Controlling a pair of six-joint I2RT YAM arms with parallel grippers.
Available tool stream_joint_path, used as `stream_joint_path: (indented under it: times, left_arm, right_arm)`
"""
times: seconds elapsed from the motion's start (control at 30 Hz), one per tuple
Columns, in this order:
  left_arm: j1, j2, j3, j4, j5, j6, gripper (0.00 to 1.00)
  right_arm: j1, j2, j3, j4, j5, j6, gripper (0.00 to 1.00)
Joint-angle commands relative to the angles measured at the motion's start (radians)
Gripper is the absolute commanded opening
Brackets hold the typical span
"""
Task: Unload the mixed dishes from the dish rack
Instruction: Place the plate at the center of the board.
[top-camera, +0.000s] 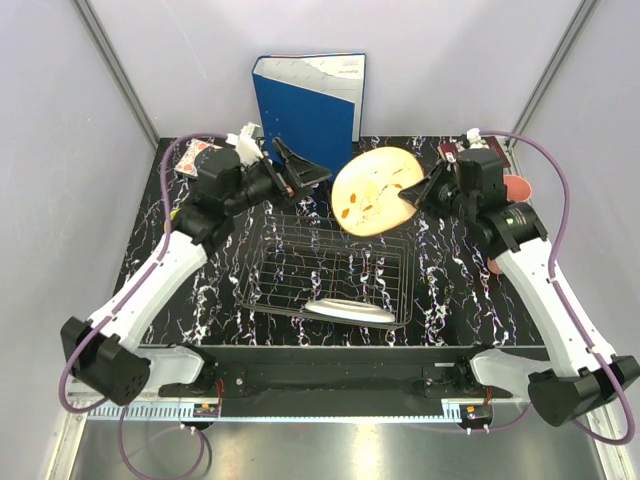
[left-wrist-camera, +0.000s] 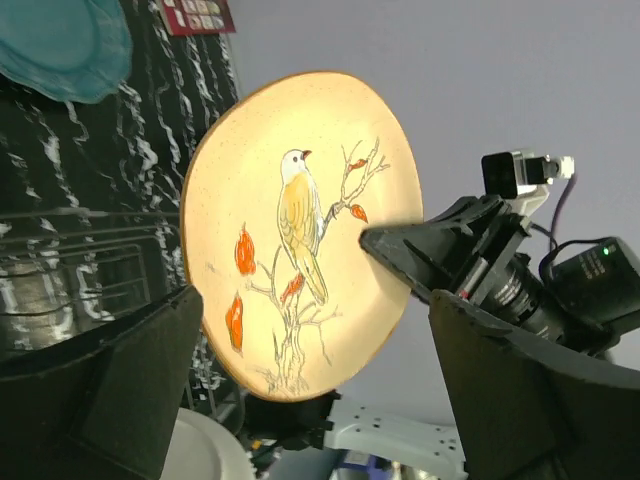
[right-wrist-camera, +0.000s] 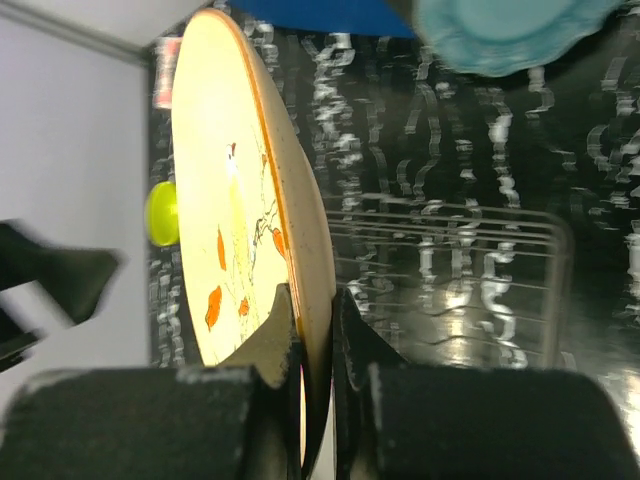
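Note:
My right gripper (top-camera: 410, 195) is shut on the rim of a pale plate with red marks and a bird drawing (top-camera: 375, 190) and holds it on edge above the back of the dish rack (top-camera: 330, 275). In the right wrist view its jaws (right-wrist-camera: 318, 330) pinch the plate's rim (right-wrist-camera: 230, 200). My left gripper (top-camera: 305, 168) is open and empty, just left of the plate, with its face (left-wrist-camera: 300, 230) ahead between the wide-apart fingers (left-wrist-camera: 100, 380). Another pale plate (top-camera: 348, 310) lies in the rack's front. A teal plate (left-wrist-camera: 60, 45) lies on the table beyond the rack.
A blue binder (top-camera: 305, 100) stands at the back behind the plate. Small books lie at the back left (top-camera: 195, 155) and back right (top-camera: 455, 150). A pink cup (top-camera: 517, 187) sits by the right arm. A yellow-green bowl (right-wrist-camera: 160, 213) shows behind the held plate.

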Motion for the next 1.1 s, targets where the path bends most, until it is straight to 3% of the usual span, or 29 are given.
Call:
stream_joint_path:
  times: [0.0,0.17,0.33,0.53,0.67,0.83,1.07]
  left_arm:
    - [0.041,-0.1,0.04,-0.138,-0.135,0.178,0.99]
    - [0.052,-0.162,0.023,-0.274,-0.233,0.291,0.99]
    - [0.038,-0.219,-0.022,-0.297,-0.278,0.347,0.99]
    - [0.02,-0.239,-0.069,-0.302,-0.294,0.361,0.99]
    - [0.013,-0.25,-0.079,-0.313,-0.31,0.394,0.99]
    - [0.013,-0.247,-0.089,-0.336,-0.34,0.428,0.99]
    - [0.015,-0.241,-0.1,-0.359,-0.37,0.436,0.99]
  right_arm:
    - [-0.08,0.037,0.14,0.096,0.151,-0.065,0.0]
    - [-0.232,0.201,0.192,0.148,0.083,0.027,0.0]
    - [-0.364,0.429,0.272,0.208,0.001,0.106,0.0]
    - [-0.37,0.707,0.45,0.344,-0.213,0.086,0.0]
    - [-0.37,0.802,0.502,0.43,-0.253,0.054,0.0]
    - [-0.398,0.914,0.473,0.594,-0.38,0.109,0.0]
    - [-0.396,1.019,0.427,0.711,-0.374,0.145,0.0]
